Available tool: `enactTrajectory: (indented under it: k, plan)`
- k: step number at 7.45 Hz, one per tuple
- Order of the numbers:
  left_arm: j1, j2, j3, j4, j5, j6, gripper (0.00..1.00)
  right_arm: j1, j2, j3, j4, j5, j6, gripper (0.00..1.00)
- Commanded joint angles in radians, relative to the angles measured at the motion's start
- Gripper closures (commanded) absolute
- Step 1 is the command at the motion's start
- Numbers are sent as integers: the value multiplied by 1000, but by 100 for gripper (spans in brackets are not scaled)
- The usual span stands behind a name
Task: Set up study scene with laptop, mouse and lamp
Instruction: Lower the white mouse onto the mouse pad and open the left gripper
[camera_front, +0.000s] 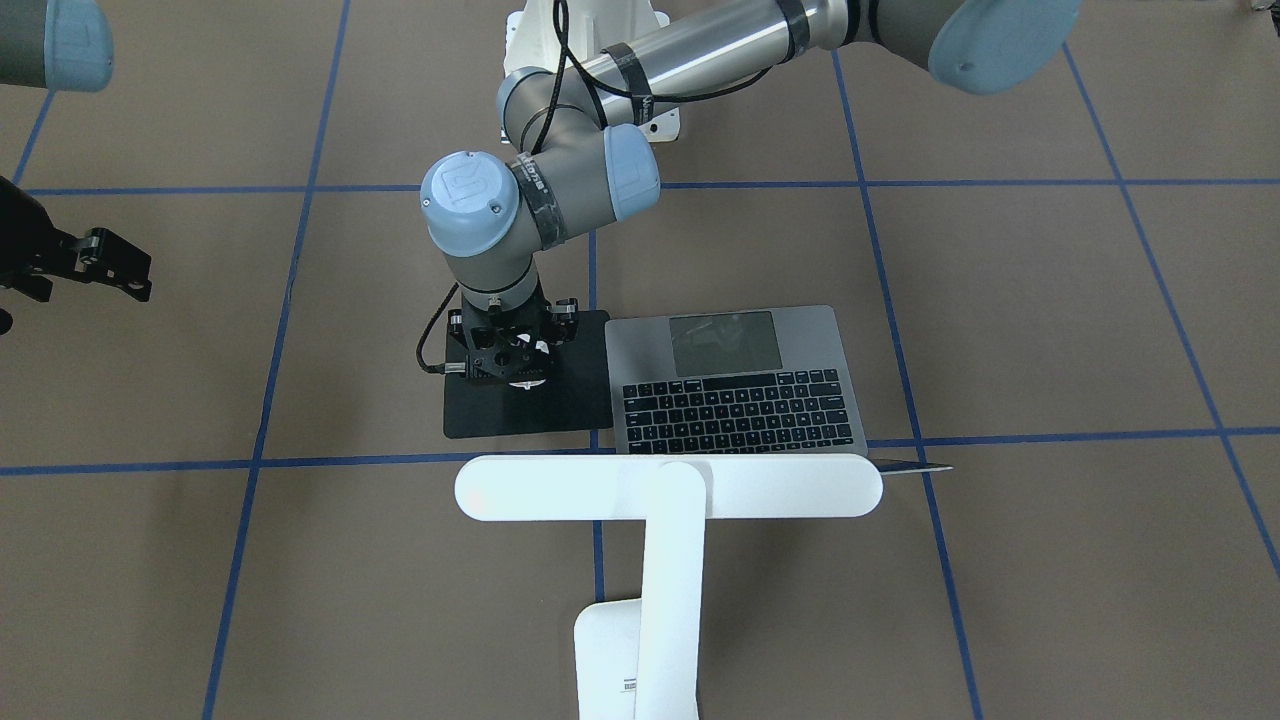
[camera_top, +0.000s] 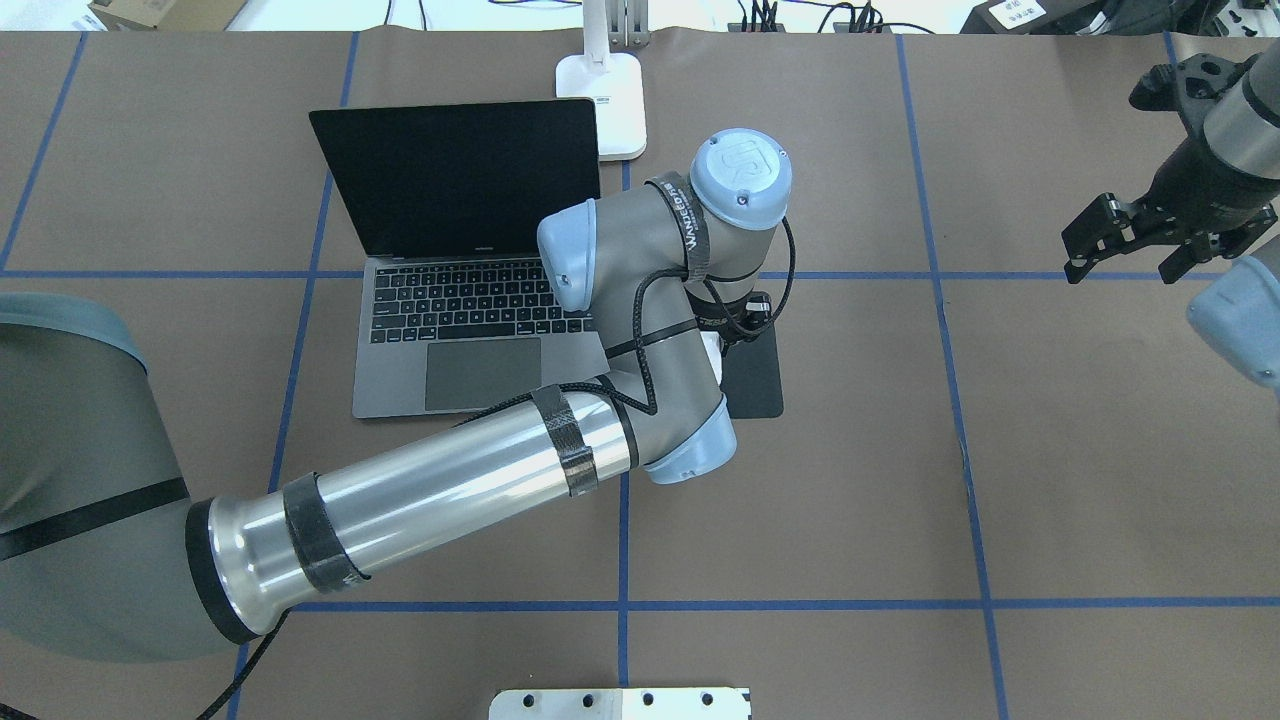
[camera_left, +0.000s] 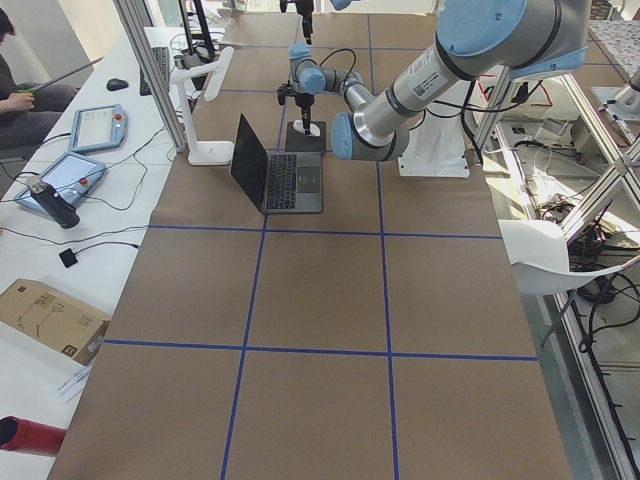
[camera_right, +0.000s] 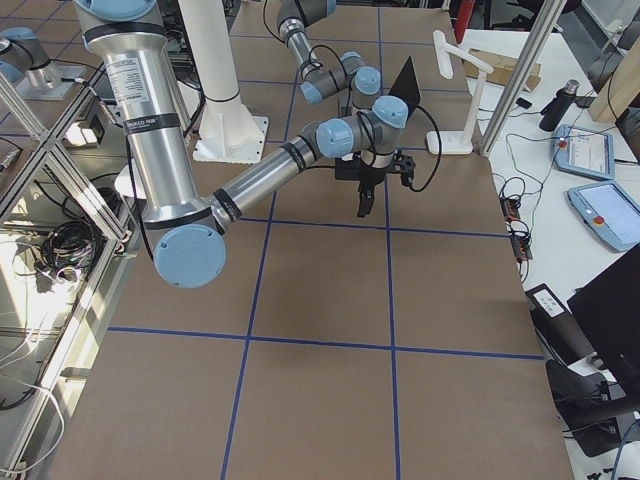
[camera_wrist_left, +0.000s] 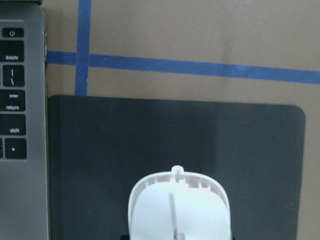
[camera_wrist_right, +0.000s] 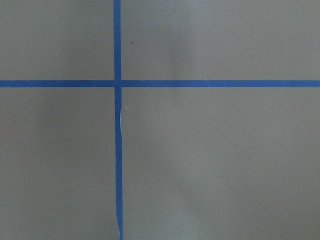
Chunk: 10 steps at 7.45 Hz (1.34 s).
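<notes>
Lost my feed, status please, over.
Left gripper at mouse over black mat, grip unclear. Right gripper open, off aside. Laptop open, lamp beyond it. No obstruction seen.

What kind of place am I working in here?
Probably a robotics lab workcell: a brown table with a blue tape grid, metal framing around it, and control tablets on the side bench.

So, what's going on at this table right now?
The left hand is down over the mouse on the black mat, beside the open laptop; whether it grips it is unclear. The lamp stands behind the laptop. The right hand hangs open, off to the side.
</notes>
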Motion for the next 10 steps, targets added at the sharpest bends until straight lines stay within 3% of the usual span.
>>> enactTrajectory:
  k: [1,2,3,5,6,7,8,10]
  plan:
    - [1,-2,8,-3,14,13,82,0,-1,-1,0,1,0,0]
    - [0,-2,9,-3,14,12,48,0,2,1,2,1,-1,0]
    - [0,0,8,-4,30,9,0,0,5,1,2,1,-7,0]
    - [-8,6,-14,-6,38,12,0,9,10,1,8,3,-1,0]
    - [-25,32,-84,5,35,10,0,14,13,-1,37,4,0,0]
    - [-45,114,-236,45,32,12,0,17,10,-8,69,3,-1,0]
    - [-80,239,-456,131,9,13,0,29,8,-16,78,1,-12,0]
    - [-120,631,-937,157,-6,41,0,58,-43,-17,138,-8,-17,0]
